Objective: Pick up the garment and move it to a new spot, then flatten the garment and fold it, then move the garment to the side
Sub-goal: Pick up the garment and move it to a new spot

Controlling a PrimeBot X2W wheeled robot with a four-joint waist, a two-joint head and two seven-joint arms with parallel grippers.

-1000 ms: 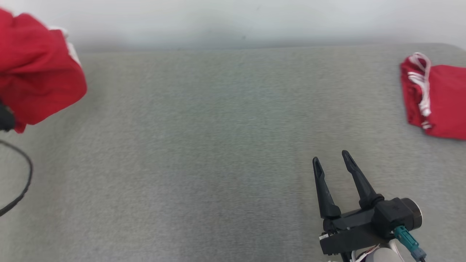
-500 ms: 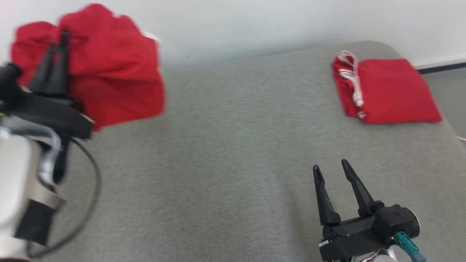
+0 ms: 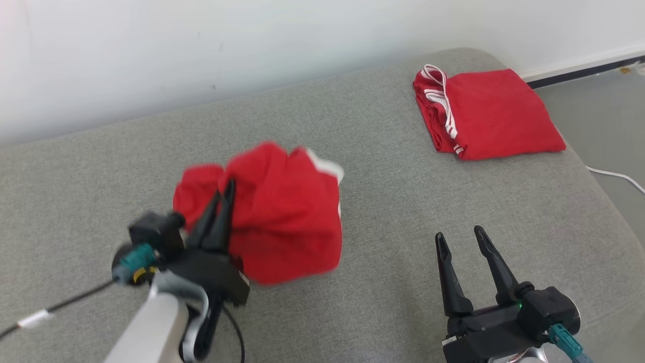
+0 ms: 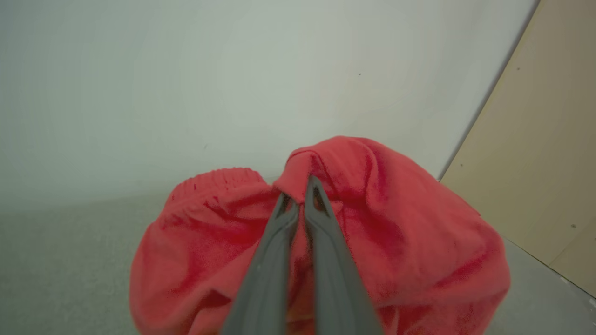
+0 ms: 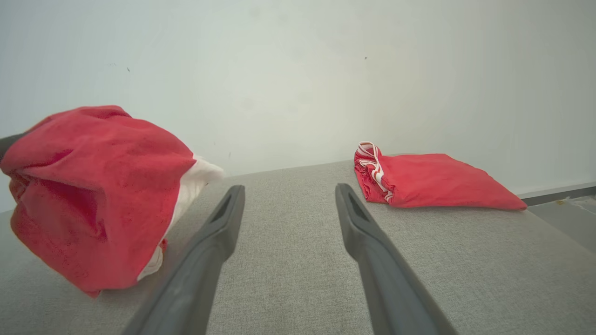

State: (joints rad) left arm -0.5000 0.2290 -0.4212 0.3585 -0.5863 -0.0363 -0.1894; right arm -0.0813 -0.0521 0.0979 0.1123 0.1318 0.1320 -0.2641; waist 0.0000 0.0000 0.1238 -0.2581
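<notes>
A bunched red garment (image 3: 282, 217) with a white edge hangs in the air over the middle of the grey padded surface (image 3: 383, 166). My left gripper (image 3: 226, 187) is shut on a fold of it, fingers pointing up through the cloth. In the left wrist view the two fingers pinch the red garment (image 4: 396, 232) at its top, at my left gripper (image 4: 300, 188). My right gripper (image 3: 457, 236) stands open at the lower right, with nothing between its fingers. The right wrist view shows the hanging garment (image 5: 93, 186) at the left, ahead of my right gripper (image 5: 288, 197).
A second red garment (image 3: 484, 113) with white stripes lies folded at the far right corner of the surface, also in the right wrist view as the folded garment (image 5: 428, 181). A white wall (image 3: 201, 45) runs behind. A white cable (image 3: 617, 176) lies on the floor at the right.
The head camera has swung, shifting the whole picture. My left arm has brought the red garment from the far left edge in over the middle. The right gripper has stayed open.
</notes>
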